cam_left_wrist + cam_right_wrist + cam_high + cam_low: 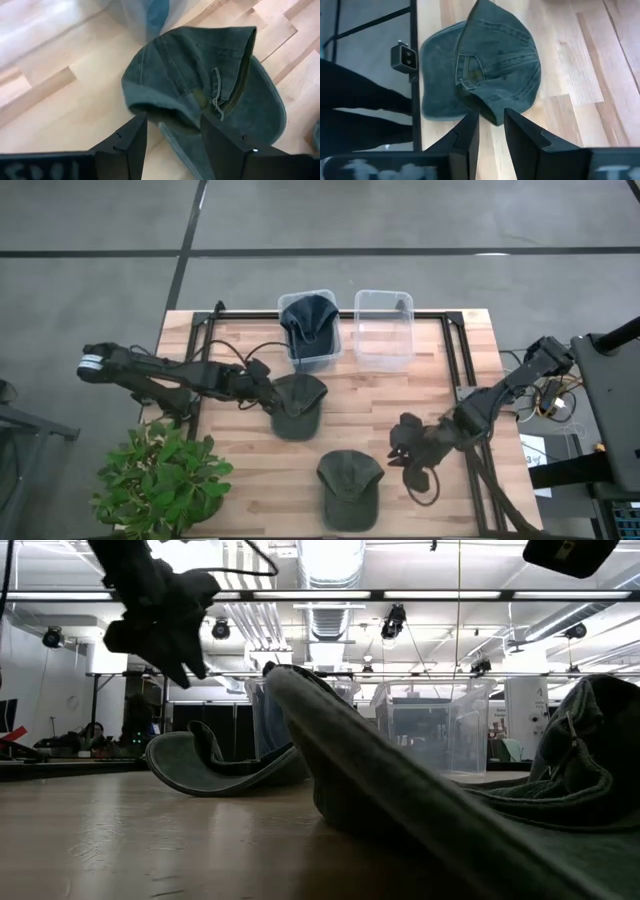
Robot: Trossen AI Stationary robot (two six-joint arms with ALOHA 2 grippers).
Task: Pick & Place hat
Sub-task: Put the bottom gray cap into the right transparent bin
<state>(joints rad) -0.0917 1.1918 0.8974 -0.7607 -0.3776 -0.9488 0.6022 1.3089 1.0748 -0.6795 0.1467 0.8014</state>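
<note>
I read this as the approach-to-grasp step, with one blue hat (308, 322) already sitting in the left bin (297, 358) at about 12 o'clock on the table (240, 480) and the clear bin (383, 355) beside it empty. My left gripper (172, 137) hangs well above the left edge of the grey-green hat (297, 405) near the table's centre, fingers (131, 142) spread and holding nothing, the crumpled crown below them. My right gripper (490, 131) is likewise parted and empty, poised in the air at about 4 o'clock, near a faded hat (349, 488) that lies at 6 o'clock, untouched. Next I judge each arm must drop and pinch a fold of cloth. The hats are soft washed cotton, stitched in panels, collapsed and floppy with stiffer curved brims, so I'd expect them to sag when lifted; the bins are rigid plastic, the table pale wood planks.
</note>
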